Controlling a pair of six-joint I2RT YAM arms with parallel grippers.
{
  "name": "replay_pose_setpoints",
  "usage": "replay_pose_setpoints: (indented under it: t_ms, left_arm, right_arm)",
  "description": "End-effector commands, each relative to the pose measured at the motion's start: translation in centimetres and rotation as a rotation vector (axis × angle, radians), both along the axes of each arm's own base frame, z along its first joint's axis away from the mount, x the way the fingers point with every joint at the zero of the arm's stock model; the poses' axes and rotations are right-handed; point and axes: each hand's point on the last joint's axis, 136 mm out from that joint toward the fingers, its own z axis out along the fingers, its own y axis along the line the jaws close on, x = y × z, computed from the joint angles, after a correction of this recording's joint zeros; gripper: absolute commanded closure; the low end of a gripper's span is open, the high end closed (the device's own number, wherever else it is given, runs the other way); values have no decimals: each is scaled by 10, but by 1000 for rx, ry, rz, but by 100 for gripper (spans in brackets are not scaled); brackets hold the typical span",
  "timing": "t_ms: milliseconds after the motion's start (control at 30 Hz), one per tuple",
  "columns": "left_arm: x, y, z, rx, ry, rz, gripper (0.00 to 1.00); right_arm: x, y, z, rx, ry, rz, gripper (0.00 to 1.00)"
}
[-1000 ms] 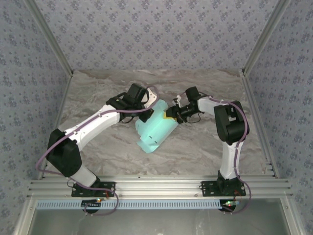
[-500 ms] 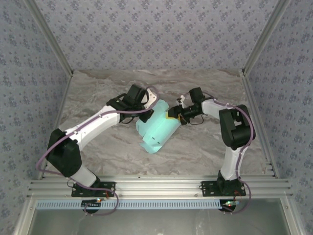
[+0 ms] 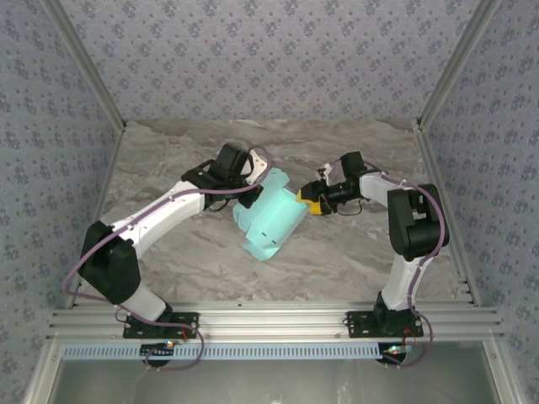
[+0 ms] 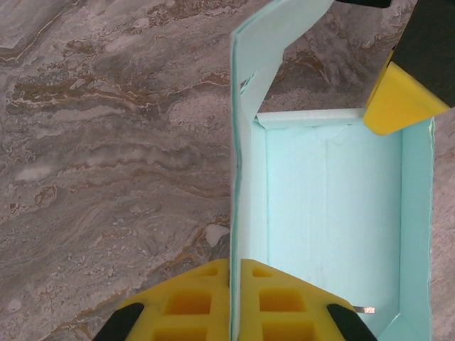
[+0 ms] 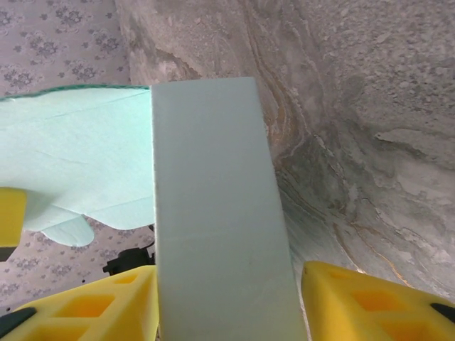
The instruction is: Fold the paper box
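Box (image 3: pixel 271 220) half formed. Left gripper (image 4: pixel 234 302) pinches wall (image 4: pixel 239 213); right gripper (image 5: pixel 226 288) loose astride flap (image 5: pixel 213 177), not clamped. Risk: flap slips out, or push buckles card against left pinch.

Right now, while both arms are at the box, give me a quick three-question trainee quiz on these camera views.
1. True or false: the left gripper is shut on a wall of the paper box.
2. The right gripper has its jaws: A, shut tight on nothing; B, spread with a box panel between them; C, far from the box.
3. What surface lies under the box?
Key: 1 true. 2 B. 3 the marbled table.
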Motion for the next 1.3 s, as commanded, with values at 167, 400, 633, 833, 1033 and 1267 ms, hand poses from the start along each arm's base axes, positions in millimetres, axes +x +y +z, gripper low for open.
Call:
replay_pose_setpoints:
  t_ms: [167,400,633,833,1033,1267]
  left_arm:
    - [2,-8,20,-76,-25,-14,100]
    - [2,-9,21,-84,-19,-7,100]
    - [3,-7,23,-113,-5,24,81]
    - [11,6,48,-229,27,65,35]
    - [27,31,107,-405,-24,102,1]
    - [45,69,116,-449,-61,224,1]
  right_arm:
    - [-3,8,7,45,8,28,51]
    - [-9,6,-10,-30,19,58,67]
    - [-15,2,-26,-136,-1,101,70]
    - [-3,-4,-24,-308,-110,141,73]
    - [14,-18,-6,-509,-208,156,72]
    - [8,-49,16,-843,-174,233,69]
